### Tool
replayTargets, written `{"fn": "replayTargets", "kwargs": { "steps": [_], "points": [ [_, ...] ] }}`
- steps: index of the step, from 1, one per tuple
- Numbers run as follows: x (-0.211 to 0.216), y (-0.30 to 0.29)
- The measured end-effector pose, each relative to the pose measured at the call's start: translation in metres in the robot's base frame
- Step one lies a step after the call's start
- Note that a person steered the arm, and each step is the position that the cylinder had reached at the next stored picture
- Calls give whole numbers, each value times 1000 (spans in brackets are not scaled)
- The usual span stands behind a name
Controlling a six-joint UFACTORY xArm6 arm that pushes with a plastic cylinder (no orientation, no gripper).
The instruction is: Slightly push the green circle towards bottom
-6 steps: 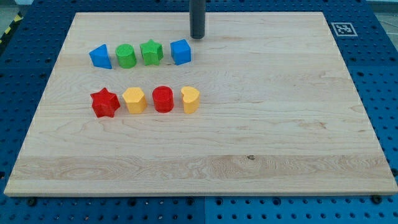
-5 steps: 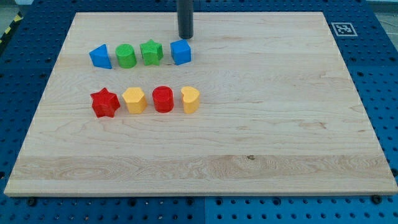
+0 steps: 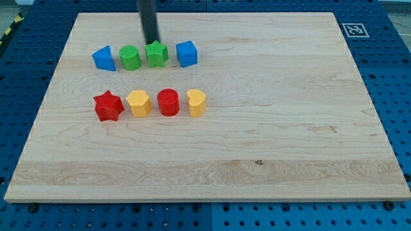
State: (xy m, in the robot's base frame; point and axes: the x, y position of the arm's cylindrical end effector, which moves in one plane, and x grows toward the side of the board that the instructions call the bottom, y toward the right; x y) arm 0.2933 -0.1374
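The green circle (image 3: 130, 58) sits in the upper row on the wooden board, second from the view's left. To its left is a blue triangle (image 3: 103, 58), to its right a green star (image 3: 157, 54) and a blue cube (image 3: 187, 53). My tip (image 3: 151, 41) is at the view's top side of the row, just above the green star's left edge and up and to the right of the green circle, apart from the circle.
A lower row holds a red star (image 3: 108, 106), a yellow block (image 3: 139, 102), a red cylinder (image 3: 168, 102) and a yellow heart (image 3: 196, 102). The wooden board (image 3: 270, 128) lies on a blue pegboard. A marker tag (image 3: 354, 29) is at the board's top right corner.
My tip has moved toward the view's left along the top of the upper row, from above the blue cube to above the green star. No block has moved.
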Motion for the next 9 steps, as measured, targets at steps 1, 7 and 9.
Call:
{"fn": "replayTargets", "kwargs": {
  "steps": [1,7,9],
  "points": [
    [0,-39],
    [45,-27],
    [48,-25]
  ]
}}
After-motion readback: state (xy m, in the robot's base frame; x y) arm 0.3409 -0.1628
